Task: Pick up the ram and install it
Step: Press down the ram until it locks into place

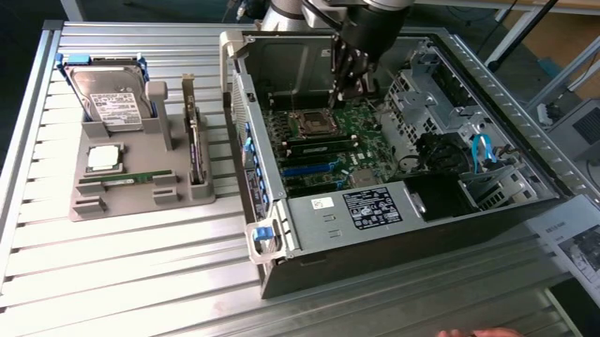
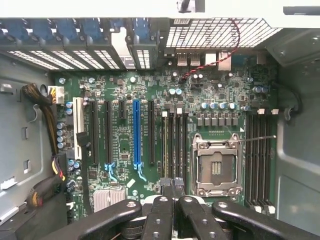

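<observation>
Green ram (image 1: 125, 180) in holder, well apart from closed fingers (image 1: 349, 90)

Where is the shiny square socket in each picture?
Exterior view: the square socket lies on the green board, next to the gripper.
Wrist view: the square socket lies between two groups of black slots.
Shared landmark: the long blue slot.
</observation>
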Motion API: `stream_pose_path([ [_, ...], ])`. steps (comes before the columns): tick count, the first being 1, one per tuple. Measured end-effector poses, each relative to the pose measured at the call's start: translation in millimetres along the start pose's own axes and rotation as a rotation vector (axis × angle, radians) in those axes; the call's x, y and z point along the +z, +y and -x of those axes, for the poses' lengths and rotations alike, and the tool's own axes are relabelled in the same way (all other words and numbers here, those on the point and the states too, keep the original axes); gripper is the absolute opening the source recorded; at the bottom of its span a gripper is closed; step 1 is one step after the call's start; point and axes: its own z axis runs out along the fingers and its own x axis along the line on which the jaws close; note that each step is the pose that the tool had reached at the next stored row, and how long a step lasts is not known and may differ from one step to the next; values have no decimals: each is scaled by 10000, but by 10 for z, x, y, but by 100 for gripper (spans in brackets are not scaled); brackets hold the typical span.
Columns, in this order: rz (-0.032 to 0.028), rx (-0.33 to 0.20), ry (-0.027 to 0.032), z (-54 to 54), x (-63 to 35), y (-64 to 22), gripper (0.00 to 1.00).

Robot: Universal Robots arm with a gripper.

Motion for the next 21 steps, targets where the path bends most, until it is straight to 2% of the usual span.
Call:
stream_pose_path([
  [7,0,-1,-2,1,-23,-1,10],
  [14,2,0,0,1,-24,-58,10],
  [21,3,0,1,3,-44,-64,10],
])
